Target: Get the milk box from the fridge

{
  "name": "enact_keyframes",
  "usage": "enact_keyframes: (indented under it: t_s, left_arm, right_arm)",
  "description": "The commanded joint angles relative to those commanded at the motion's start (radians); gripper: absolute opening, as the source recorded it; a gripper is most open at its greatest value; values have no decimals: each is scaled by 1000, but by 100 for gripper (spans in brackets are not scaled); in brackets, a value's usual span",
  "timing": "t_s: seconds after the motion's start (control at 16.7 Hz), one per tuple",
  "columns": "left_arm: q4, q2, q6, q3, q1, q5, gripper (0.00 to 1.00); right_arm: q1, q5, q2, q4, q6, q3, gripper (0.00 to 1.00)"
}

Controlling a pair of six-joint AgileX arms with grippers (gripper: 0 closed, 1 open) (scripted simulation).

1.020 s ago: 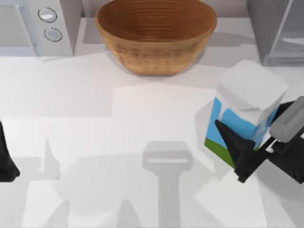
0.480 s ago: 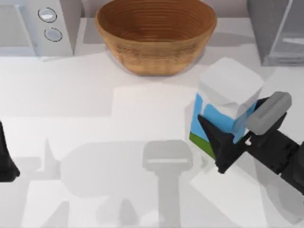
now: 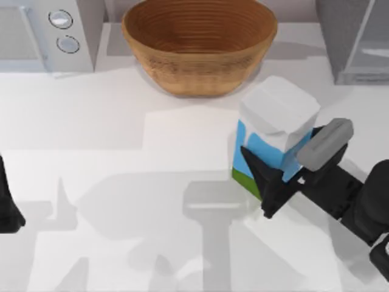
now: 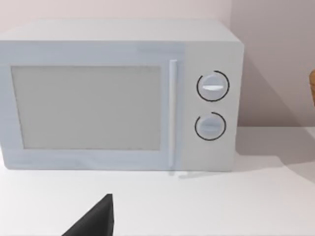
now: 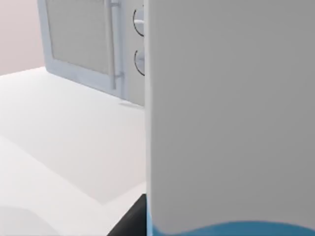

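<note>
Milk box [image 3: 275, 131] sits out on the white surface [image 3: 121, 121], pinched between the right gripper's [image 3: 285, 176] fingers [image 3: 260, 176]. Taking the wicker bowl [image 3: 199, 44] as the landmark, the carton is just in front of the bowl's right end, close to it but not touching, and it leans a little so that its white top tips toward the bowl. Its light blue side and green base band face the front of the surface, where one dark finger lies across them; the other finger is behind the carton. The right arm reaches in from the front right corner, well away from the bowl. In the right wrist view the carton's pale side [image 5: 231, 113] stands very close to the camera, with a strip of blue at its foot.

The fridge [image 3: 352, 36] stands to the right of the bowl at the back edge, its pale glassy door panel angled outward. The white microwave [image 3: 42, 33] with two round knobs stands to the bowl's left.

The left gripper [image 3: 7, 210] is parked far to the bowl's front left, at the surface's left edge; a dark fingertip [image 4: 96, 219] shows before the microwave [image 4: 118, 93] in the left wrist view, and whether its fingers are spread cannot be told.
</note>
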Motion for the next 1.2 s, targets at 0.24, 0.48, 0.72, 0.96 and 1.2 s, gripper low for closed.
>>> enact_keyframes:
  t_s: [0.24, 0.48, 0.72, 0.96, 1.2]
  left_arm:
    - [0, 0, 0, 0, 0, 0, 100]
    - [0, 0, 0, 0, 0, 0, 100]
    - [0, 0, 0, 0, 0, 0, 100]
    - [0, 0, 0, 0, 0, 0, 100]
    - [0, 0, 0, 0, 0, 0, 100]
  right_arm:
    - [0, 0, 0, 0, 0, 0, 23]
    - [0, 0, 0, 0, 0, 0, 53]
    - [0, 0, 0, 0, 0, 0, 83]
    - [0, 0, 0, 0, 0, 0, 100]
    - [0, 0, 0, 0, 0, 0, 100]
